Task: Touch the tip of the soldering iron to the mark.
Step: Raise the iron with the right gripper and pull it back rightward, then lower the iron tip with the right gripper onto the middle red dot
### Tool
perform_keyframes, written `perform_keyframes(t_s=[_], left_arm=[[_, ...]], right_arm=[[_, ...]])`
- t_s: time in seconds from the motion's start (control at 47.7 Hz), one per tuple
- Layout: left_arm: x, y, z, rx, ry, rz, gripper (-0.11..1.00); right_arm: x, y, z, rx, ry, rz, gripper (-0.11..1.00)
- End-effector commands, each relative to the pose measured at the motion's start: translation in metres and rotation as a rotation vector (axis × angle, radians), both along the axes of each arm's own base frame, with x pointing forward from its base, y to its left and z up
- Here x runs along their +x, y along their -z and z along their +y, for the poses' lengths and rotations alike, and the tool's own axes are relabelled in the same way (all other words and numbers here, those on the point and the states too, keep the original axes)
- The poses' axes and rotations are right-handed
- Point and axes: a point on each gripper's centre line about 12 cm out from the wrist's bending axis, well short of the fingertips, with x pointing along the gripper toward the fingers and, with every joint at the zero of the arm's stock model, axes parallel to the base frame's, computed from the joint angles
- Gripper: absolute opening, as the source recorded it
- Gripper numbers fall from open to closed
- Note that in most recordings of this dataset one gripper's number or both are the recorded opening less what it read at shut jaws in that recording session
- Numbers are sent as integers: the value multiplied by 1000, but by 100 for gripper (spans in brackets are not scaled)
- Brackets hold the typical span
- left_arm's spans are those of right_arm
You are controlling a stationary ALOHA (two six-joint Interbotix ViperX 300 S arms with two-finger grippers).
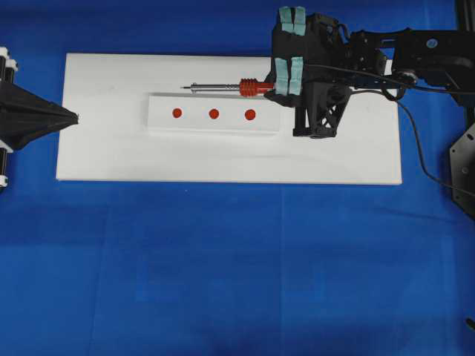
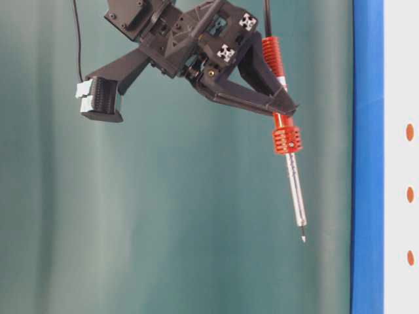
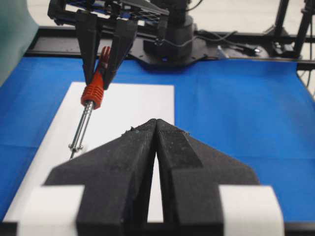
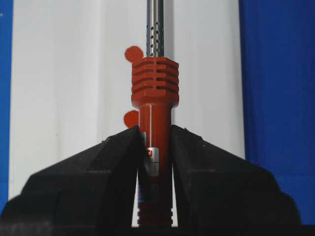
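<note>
Overhead view: right gripper (image 1: 289, 74) reaches in from 3 o'clock over the white board (image 1: 111, 156), jaws clamped on the red handle of the iron (image 1: 245, 88). Iron lies level in this view, shaft pointing toward 9 o'clock, tip (image 1: 183, 87) just off the 12 o'clock edge of the raised white strip (image 1: 215, 127). Three red marks on the strip in a row: left mark (image 1: 177, 113), middle mark (image 1: 214, 113), right mark (image 1: 250, 114). Tip sits at about 12 o'clock of the left mark, not on it. Black cord (image 1: 419, 148) trails from the gripper toward 4 o'clock.

Table-level view: iron hangs in the air, tip clear of the board, no contact with any mark.

Right wrist view: both fingers (image 4: 83, 182) press the handle from either side; ribbed collar and perforated shaft run up toward 12 o'clock; two red marks partly hidden behind the iron.

Left gripper (image 1: 74, 117) at 9 o'clock edge of the board, jaws together, nothing between them; left wrist view confirms fingertips meet. Blue cloth (image 1: 237, 282) under the board
</note>
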Motion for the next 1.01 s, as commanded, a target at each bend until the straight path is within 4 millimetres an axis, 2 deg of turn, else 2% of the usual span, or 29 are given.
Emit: perform_keyframes(t_s=[0.0, 0.273, 0.566, 0.985], left_arm=[[1, -4, 0, 3, 2, -15, 0], [1, -4, 0, 3, 2, -15, 0], [1, -4, 0, 2, 2, -15, 0], [1, -4, -1, 3, 7, -14, 0]], right_arm=[[1, -17, -1, -11, 3, -38, 6], [-21, -8, 1, 4, 8, 23, 6], [-52, -8, 3, 7, 29, 17, 6], [-51, -6, 3, 6, 28, 19, 6]])
